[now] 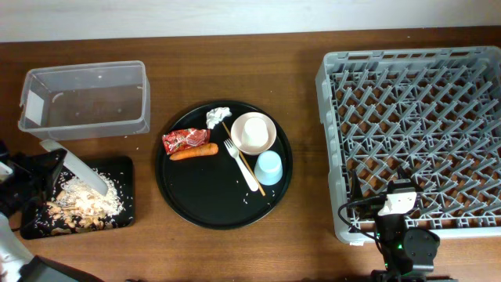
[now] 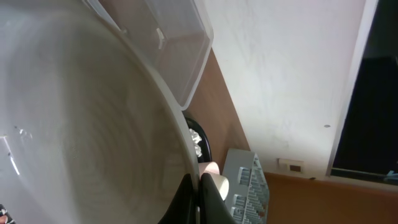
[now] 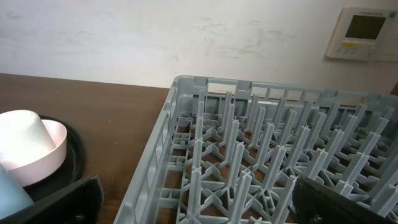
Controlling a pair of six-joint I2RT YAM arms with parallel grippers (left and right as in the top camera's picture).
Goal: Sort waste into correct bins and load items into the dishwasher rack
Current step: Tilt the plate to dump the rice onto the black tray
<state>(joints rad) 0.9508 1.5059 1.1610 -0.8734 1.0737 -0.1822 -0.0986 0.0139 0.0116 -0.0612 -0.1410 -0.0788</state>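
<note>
Overhead view: the white plate is seen held on a steep tilt at lower left, clamped at its rim by the left gripper, above the black rectangular tray. Rice and brownish bones are heaped in that tray. The clear tub sits just above it in the frame. At centre, the round black tray carries the crumpled tissue, red wrapper, carrot piece, white fork and chopsticks. The pink bowl, with the cream cup inside it, and the blue cup are also on it. The dishwasher rack fills the right side, and the right gripper is placed at its lower edge.

Left wrist view: the plate's pale surface fills the left of the frame, its rim pinched between the closed fingers at bottom centre. The clear tub is seen at the top. The wrapper, the pink bowl and a corner of the rack are glimpsed beyond the plate.

Right wrist view: the right gripper's fingers are spread wide at the lower corners – nothing is held between them. The rack's pegs fill the middle and right. At the left edge the pink bowl, the cream cup and the blue cup are seen on the round tray. A wall panel is fixed at upper right.
</note>
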